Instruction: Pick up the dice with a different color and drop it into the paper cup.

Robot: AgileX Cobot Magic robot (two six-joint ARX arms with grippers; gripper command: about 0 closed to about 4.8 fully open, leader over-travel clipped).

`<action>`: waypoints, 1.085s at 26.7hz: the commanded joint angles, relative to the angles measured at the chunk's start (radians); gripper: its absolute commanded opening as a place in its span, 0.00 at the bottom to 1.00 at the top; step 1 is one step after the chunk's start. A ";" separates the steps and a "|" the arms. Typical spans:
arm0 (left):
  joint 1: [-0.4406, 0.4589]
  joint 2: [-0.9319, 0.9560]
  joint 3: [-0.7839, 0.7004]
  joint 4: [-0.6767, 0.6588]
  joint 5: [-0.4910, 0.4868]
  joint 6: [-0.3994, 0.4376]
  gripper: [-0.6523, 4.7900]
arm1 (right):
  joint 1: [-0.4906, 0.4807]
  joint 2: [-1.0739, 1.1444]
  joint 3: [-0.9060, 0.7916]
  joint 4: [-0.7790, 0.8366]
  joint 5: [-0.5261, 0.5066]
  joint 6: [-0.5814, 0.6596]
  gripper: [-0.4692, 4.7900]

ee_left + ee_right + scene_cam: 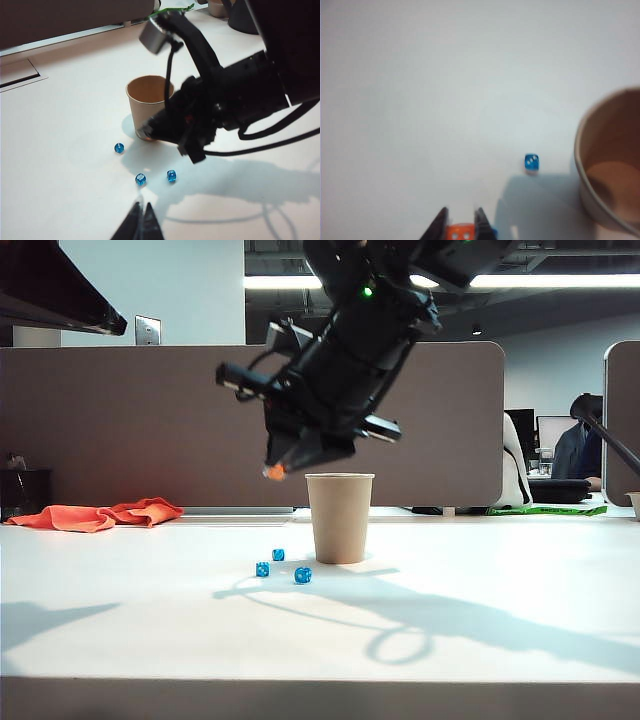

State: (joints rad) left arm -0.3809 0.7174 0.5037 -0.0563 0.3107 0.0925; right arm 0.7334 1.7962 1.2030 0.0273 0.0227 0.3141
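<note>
1. Right gripper (275,471) — upper centre of the exterior view — pinches the orange die (459,233), just left of the paper cup (339,518) rim.
2. Left gripper (140,221) — fingers together, nothing held.
3. Blue dice (302,575) lie below-left of the cup.

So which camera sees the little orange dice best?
The right wrist view: the orange dice sits close up between the right gripper fingers, pips showing. The exterior view shows only an orange speck. The left wrist view hides it.
</note>
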 commanded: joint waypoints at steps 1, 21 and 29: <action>0.000 -0.002 0.005 0.012 0.004 -0.003 0.11 | 0.002 -0.009 0.033 0.013 0.000 0.000 0.19; 0.000 -0.002 0.005 0.013 0.005 -0.003 0.11 | -0.071 -0.052 0.146 -0.140 0.097 -0.061 0.19; 0.000 -0.002 0.005 0.013 0.005 -0.003 0.11 | -0.087 -0.054 0.146 -0.216 0.115 -0.061 0.19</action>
State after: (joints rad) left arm -0.3809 0.7174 0.5037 -0.0563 0.3107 0.0925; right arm 0.6456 1.7485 1.3449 -0.1871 0.1322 0.2539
